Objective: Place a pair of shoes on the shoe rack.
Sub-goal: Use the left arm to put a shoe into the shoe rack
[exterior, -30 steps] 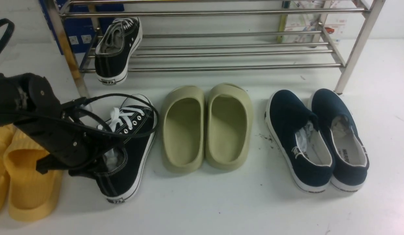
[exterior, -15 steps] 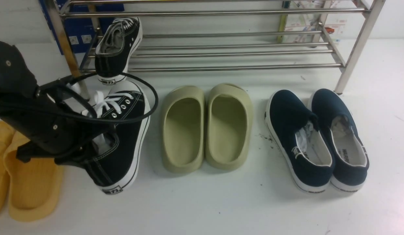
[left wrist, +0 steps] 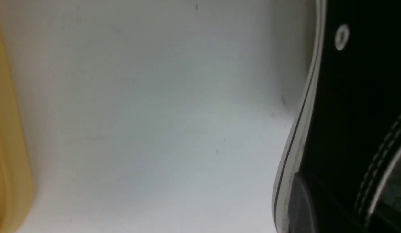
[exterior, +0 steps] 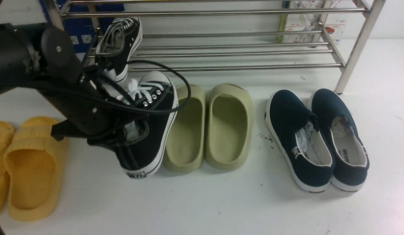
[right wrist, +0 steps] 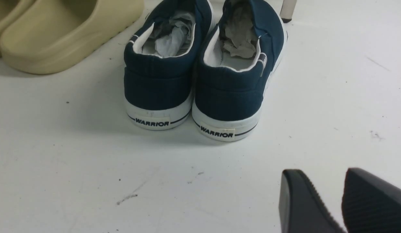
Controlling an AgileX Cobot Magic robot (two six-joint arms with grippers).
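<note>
One black canvas sneaker (exterior: 118,42) of the pair of shoes rests on the lowest bars of the steel shoe rack (exterior: 234,68), at its left end, heel sticking out toward me. The other sneaker (exterior: 153,130) hangs tilted above the floor, its sole edge overlapping the left olive slipper. My left gripper (exterior: 125,135) is shut on its heel-side collar, fingers mostly hidden inside the shoe. The left wrist view shows that sneaker's black side and white sole (left wrist: 349,106) close up. My right gripper (right wrist: 320,184) hovers low over bare floor in front of the navy shoes, open and holding nothing.
A pair of olive foam slippers (exterior: 221,127) sits in the middle, navy slip-ons (exterior: 316,140) (right wrist: 200,77) on the right, yellow slippers (exterior: 29,166) at the left edge. A rack leg (exterior: 348,71) stands beside the navy pair. A blue box (exterior: 81,36) is behind the rack.
My left arm has lifted the second sneaker off the floor and carried it rightward and toward the rack, uncovering the yellow slippers. Nothing else has moved.
</note>
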